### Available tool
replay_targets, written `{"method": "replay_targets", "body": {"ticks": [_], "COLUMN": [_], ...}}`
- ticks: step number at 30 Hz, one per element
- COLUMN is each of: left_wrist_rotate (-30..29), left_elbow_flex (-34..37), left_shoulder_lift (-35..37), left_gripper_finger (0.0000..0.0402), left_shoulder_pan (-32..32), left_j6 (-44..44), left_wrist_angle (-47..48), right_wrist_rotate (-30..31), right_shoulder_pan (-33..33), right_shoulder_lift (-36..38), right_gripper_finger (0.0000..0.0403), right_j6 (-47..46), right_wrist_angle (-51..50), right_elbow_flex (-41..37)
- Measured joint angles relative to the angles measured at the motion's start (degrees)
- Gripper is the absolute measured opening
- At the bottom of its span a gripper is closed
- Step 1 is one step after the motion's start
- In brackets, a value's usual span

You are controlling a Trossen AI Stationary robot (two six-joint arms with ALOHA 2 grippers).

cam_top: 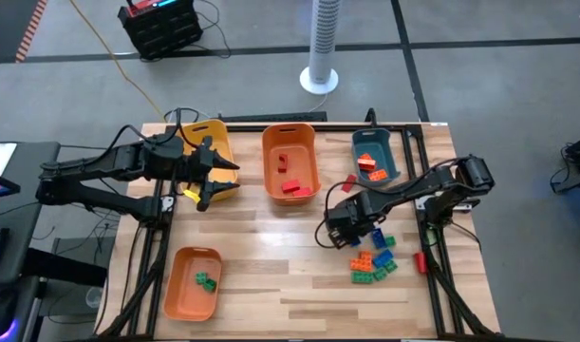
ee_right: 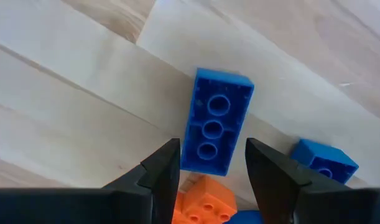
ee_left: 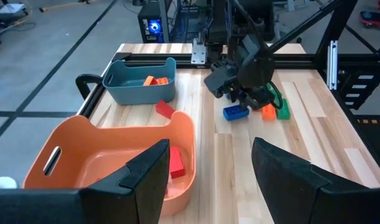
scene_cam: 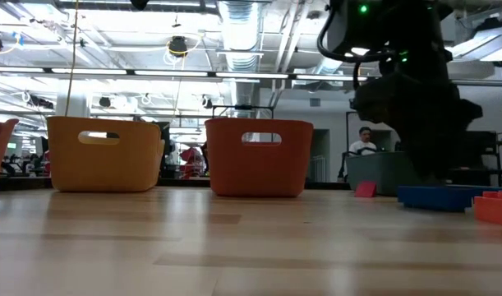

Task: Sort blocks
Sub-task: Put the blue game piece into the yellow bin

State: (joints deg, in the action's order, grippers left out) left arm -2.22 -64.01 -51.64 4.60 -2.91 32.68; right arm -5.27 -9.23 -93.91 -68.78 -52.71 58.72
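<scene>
wood table (ee_right: 65,81), blue block (ee_right: 216,121) lengthwise between claw (ee_right: 208,171)

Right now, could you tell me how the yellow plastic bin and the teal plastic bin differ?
The yellow plastic bin sits at the table's left rear, under the open left gripper; the teal plastic bin sits at the right rear. The teal bin holds orange bricks; the yellow bin's contents are hidden. The teal bin looks smaller. Both are open-topped.

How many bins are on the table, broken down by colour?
Yellow bin: 1
Orange bins: 2, one at the back middle, one at the front left
Teal bin: 1
Total: 4
</scene>
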Motion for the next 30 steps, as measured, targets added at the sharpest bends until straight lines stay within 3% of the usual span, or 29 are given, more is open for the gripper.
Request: {"method": "replay_targets", "body": {"ticks": [20,30], "left_wrist_rotate": [0.1,0.1], "left_elbow_flex": [0.0,0.0], "left_shoulder_lift": [0.0,0.0], "left_gripper_finger": [0.0220,0.0220], "left_shoulder_pan": [0.0,0.0], "left_j6": [1.4,0.6], "left_wrist_angle": [0.1,0.0], "right_wrist_rotate": [1.8,4.4], "right_shoulder_pan": [-0.1,0.4], "right_shoulder_lift": [-0.2,-0.4], "right_gripper_finger": [0.0229,0.0187], "right_j6": [-1.2,3.7], "right_wrist_angle": [9.6,9.9], "right_elbow_flex": [-5.5,-5.6]}}
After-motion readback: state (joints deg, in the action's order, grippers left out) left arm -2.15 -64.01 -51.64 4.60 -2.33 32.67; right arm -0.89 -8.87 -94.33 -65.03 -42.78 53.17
